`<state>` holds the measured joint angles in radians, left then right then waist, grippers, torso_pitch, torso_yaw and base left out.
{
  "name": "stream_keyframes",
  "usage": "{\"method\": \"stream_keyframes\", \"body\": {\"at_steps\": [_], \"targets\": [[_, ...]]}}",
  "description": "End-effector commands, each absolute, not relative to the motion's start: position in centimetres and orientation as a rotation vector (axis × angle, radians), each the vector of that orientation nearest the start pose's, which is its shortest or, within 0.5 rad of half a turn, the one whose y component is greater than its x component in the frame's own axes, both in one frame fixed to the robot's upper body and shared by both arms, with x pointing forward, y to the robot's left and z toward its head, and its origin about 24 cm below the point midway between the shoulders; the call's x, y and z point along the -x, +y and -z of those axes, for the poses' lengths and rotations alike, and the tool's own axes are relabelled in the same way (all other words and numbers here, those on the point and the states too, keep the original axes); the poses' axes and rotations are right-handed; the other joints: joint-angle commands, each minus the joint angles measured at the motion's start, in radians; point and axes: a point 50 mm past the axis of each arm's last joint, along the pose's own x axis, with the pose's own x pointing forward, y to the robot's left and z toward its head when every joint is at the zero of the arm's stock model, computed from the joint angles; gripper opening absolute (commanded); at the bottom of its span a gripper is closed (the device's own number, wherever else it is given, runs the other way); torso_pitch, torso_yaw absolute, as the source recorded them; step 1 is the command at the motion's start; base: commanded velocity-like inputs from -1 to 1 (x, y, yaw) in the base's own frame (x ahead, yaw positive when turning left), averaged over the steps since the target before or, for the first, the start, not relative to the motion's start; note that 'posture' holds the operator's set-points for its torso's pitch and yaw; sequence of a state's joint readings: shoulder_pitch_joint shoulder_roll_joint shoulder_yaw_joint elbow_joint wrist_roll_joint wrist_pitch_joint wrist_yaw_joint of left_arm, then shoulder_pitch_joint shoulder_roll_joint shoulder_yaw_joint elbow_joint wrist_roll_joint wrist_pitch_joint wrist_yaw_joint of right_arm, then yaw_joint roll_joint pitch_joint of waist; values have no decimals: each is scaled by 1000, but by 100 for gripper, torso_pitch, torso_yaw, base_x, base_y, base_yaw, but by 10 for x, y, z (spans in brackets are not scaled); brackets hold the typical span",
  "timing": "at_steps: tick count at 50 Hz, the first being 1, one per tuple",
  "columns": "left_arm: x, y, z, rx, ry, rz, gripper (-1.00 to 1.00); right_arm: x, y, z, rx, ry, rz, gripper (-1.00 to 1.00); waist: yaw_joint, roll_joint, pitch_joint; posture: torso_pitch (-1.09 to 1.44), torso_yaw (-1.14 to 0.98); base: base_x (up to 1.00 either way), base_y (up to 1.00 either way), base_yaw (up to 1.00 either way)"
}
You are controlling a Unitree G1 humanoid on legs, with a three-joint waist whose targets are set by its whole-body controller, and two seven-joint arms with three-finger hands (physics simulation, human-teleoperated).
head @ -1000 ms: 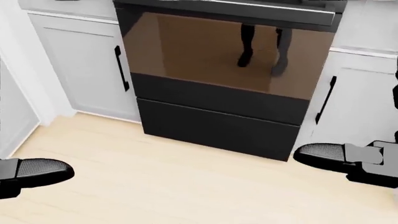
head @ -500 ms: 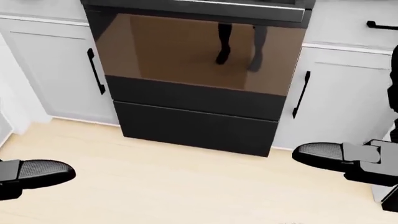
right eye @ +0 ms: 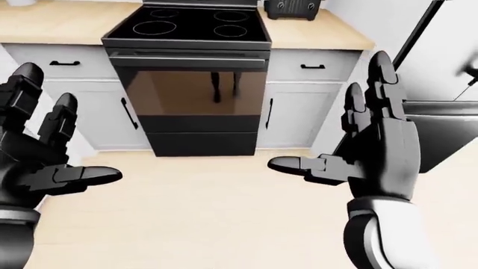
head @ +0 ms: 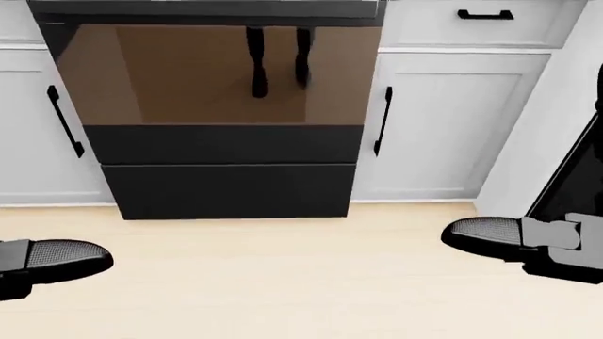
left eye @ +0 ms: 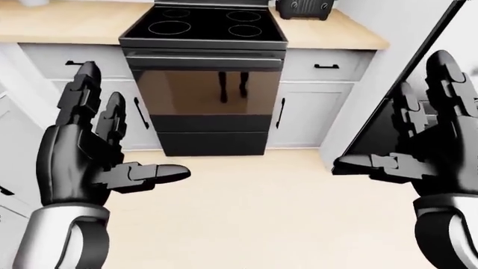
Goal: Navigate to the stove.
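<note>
While I am facing the stove (left eye: 203, 67), it is lying dead ahead, slightly nearer my left robot hand (left eye: 89, 162). Both it and the right robot hand (right eye: 374, 151) are held up spread, empty.

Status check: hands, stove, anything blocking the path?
Left hand and right hand open, empty. Stove dead ahead, oven door facing the camera. Bare floor between robot and stove, nothing in the way.

A wooden worktop (left eye: 71, 22) runs along the top of the left-eye view over white cabinets (left eye: 310, 115) with black handles (left eye: 280, 113). A dark toaster (left eye: 302, 8) sits on the worktop at upper right. Pale wood floor (left eye: 254, 207) fills the lower part. A white panel (left eye: 374, 73) rises at right.
</note>
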<state>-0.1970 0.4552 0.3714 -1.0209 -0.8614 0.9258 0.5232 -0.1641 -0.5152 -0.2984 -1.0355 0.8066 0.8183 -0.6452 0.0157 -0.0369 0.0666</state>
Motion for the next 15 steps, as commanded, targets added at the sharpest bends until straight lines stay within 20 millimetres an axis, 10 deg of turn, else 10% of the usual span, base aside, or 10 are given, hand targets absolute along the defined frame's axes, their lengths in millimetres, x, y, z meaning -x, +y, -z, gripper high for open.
{"method": "stream_keyframes", "body": {"at_steps": [1, 8, 15], "targets": [[-190, 189, -243, 43, -345, -76, 100, -187, -193, -245, -12, -395, 204, 100, 0, -3, -17, 0, 0, 0, 0, 0], [-190, 189, -243, 42, -343, -77, 100, -187, -193, -243, -10, -391, 204, 100, -4, -32, -50, 0, 0, 0, 15, 0], [-191, 188, -242, 42, -342, -80, 100, -189, -192, -242, -5, -388, 204, 100, -16, 19, -32, 0, 0, 0, 30, 0]]}}
